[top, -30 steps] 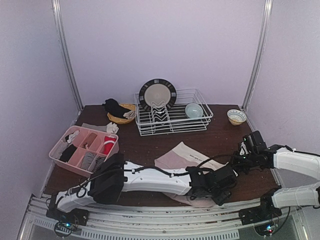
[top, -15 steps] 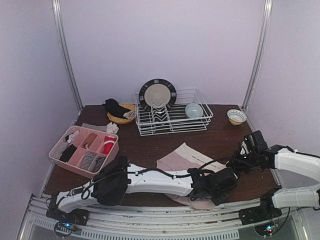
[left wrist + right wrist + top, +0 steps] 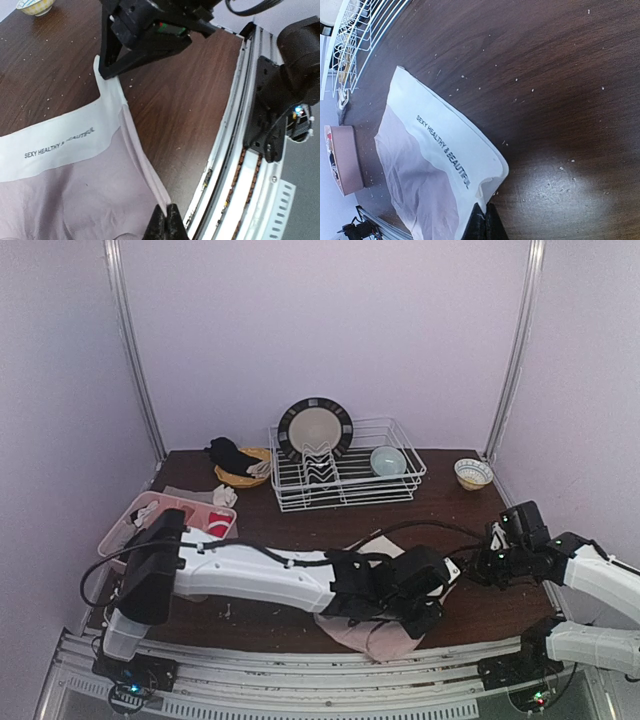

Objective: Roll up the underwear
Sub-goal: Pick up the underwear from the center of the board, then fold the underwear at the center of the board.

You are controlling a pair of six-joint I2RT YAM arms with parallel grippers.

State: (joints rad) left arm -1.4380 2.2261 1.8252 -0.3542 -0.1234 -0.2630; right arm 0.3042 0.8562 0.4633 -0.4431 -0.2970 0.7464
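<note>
The underwear (image 3: 75, 190) is pale lilac with a white waistband (image 3: 445, 145) printed with black text. It lies on the dark wooden table near the front edge. My left gripper (image 3: 167, 220) is shut on the thin side hem of the underwear, close to the table's rail. My right gripper (image 3: 486, 222) is shut on a corner of the waistband. In the top view the left gripper (image 3: 420, 612) covers most of the underwear (image 3: 375, 637), and the right gripper (image 3: 478, 565) sits just to its right.
A white wire dish rack (image 3: 345, 480) holds a plate (image 3: 315, 428) and a bowl (image 3: 388, 460) at the back. A small bowl (image 3: 473, 473) stands back right. A pink organiser (image 3: 145, 508) and a yellow bowl with black cloth (image 3: 240, 465) sit on the left.
My left gripper has closed on the underwear's side hem and drawn back from the front edge. The left arm's elbow swung up and to the left. The right gripper shifted slightly right.
</note>
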